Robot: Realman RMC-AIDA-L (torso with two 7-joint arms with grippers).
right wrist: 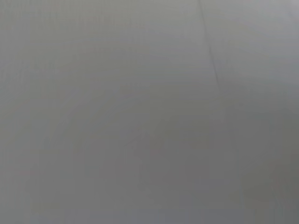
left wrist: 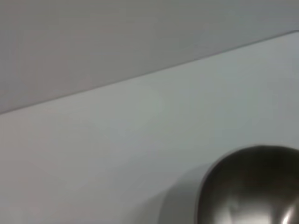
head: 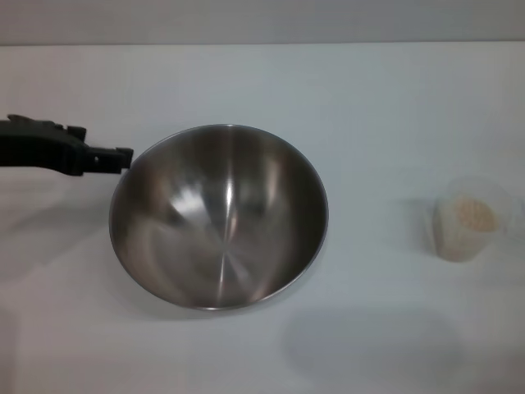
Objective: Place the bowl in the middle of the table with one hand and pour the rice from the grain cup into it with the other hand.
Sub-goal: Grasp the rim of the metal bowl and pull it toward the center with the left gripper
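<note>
The large round stainless-steel bowl point(head: 220, 217) with a shiny brushed inside stands empty near the middle of the plain white tabletop point(head: 369, 98). The black left claw point(head: 123, 158) comes in from nine o'clock and its tip meets the bowl's rim at about ten o'clock; I cannot tell if it is apart or together. At three o'clock, well apart from the bowl, the small clear plastic grain cup point(head: 467, 218) stands upright with the off-white rice point(head: 469, 217) inside. The right claw is not visible in any view.

We find the bowl point(head: 220, 217) mid-table point(head: 246, 82); the grain cup point(head: 469, 218) at three o'clock, well apart, holding the rice point(head: 469, 215).
</note>
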